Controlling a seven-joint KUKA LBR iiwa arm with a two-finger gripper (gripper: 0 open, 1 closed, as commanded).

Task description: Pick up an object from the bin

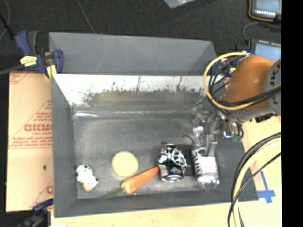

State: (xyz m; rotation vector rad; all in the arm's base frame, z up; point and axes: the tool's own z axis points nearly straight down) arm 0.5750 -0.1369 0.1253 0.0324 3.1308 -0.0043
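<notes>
The pincer (206, 148) hangs over a clear bottle (207, 173) (beside a black-and-white ball (171, 162)); its opening cannot be told.

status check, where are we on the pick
jaws low at bin's right end, over pale cylinder. cylinder lying on the floor. black-and-white ball close beside it, carrot beyond.

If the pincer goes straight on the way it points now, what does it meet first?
Probably the pale cylinder with a dark label, right under the pincer by the right wall of the bin. The black-and-white ball lies left of that line. Height is unclear; it may already be touching.
</notes>
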